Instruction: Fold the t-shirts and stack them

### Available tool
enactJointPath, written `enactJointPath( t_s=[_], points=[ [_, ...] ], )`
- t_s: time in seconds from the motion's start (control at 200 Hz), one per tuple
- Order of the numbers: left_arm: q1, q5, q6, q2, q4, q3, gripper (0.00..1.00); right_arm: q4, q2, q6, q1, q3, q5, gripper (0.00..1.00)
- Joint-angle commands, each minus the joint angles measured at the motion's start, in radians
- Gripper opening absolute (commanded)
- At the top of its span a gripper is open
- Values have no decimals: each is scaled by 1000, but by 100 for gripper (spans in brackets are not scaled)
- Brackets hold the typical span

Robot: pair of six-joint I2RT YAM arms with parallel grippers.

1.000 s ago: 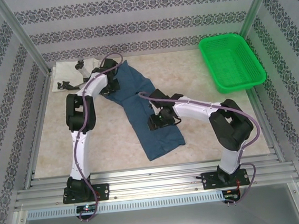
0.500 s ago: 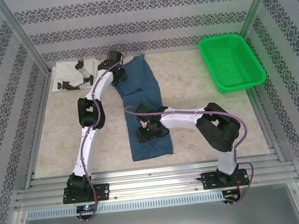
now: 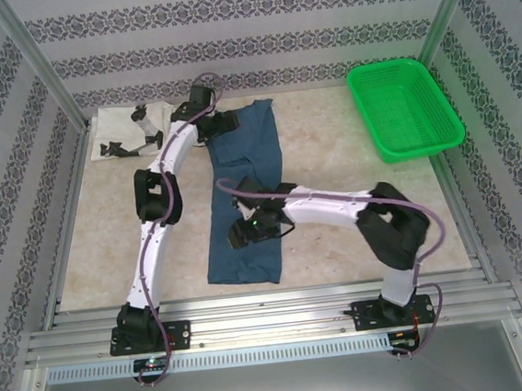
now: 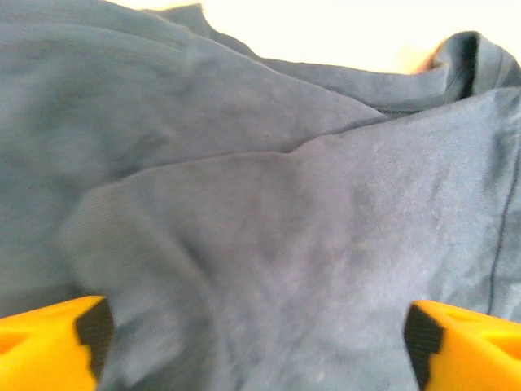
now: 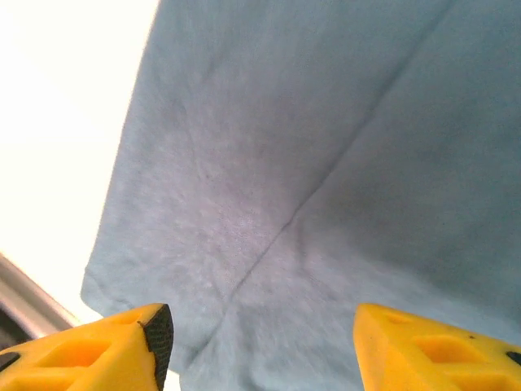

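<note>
Teal cloth shirt (image 3: 245,263) (creased strip); left end effector (image 4: 256,330), right end effector (image 5: 262,330) apart.

The spread t-shirt (image 3: 255,154) is laid lengthwise down the middle of the table (image 3: 329,244), from the far edge toward the near edge, with its near end set slightly further left. The folded t-shirt (image 3: 111,131) is placed in the far left corner, apart from the spread one. The basket (image 3: 407,112) is set in the far right corner, well apart from both. The left gripper (image 3: 222,123) is positioned at the far end of the spread t-shirt, and the right gripper (image 3: 239,235) over the middle of its near half.
</note>
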Motion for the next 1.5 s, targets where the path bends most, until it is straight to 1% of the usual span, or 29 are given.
enactJointPath(
  t_s=[0.0,0.055,0.11,0.21,0.28,0.315,0.35,0.4,0.44,0.495,0.6,0.689,0.764,0.864,0.999,1.124,1.189,1.254,1.499],
  points=[
    [81,-20,-31,-299,36,-125,100,-23,-150,-48,-100,10,39,63],
    [111,-18,-40,-427,71,-240,100,-27,-167,-76,-153,37,48,64],
    [127,-9,-33,-559,107,-373,100,-37,-143,-115,-204,94,41,64],
    [126,-21,-7,-788,191,-682,100,-93,-14,-178,-287,268,26,63],
    [126,-20,-31,-921,244,-912,98,-147,104,-227,-312,422,64,61],
    [125,2,-45,-987,283,-1026,95,-182,169,-252,-320,506,76,60],
    [122,9,-67,-1041,320,-1134,88,-220,231,-277,-328,593,100,58],
    [111,35,-87,-1103,396,-1285,75,-253,313,-304,-336,700,129,57],
    [98,35,-97,-1141,422,-1369,67,-271,369,-314,-343,770,136,56],
    [76,44,-104,-1170,445,-1456,60,-332,464,-325,-354,900,133,54],
    [22,63,-107,-1185,464,-1547,56,-394,611,-335,-362,1087,140,54],
    [-15,107,-108,-1187,481,-1605,56,-417,709,-325,-368,1212,125,54],
    [-42,132,-115,-1197,525,-1664,57,-398,766,-298,-377,1268,98,54],
    [-68,145,-105,-1185,492,-1703,57,-368,812,-259,-391,1303,99,54],
    [-72,154,-125,-1187,463,-1776,58,-322,849,-221,-398,1334,93,54],
    [-86,179,-151,-1181,464,-1832,59,-322,901,-184,-402,1394,67,55],
    [-95,200,-170,-1168,467,-1855,61,-322,927,-148,-406,1411,34,56],
    [-108,224,-187,-1152,464,-1870,62,-305,943,-110,-412,1405,2,57],
    [-172,235,-231,-1148,443,-1952,59,-267,976,14,-440,1380,-18,59]
  ],
)
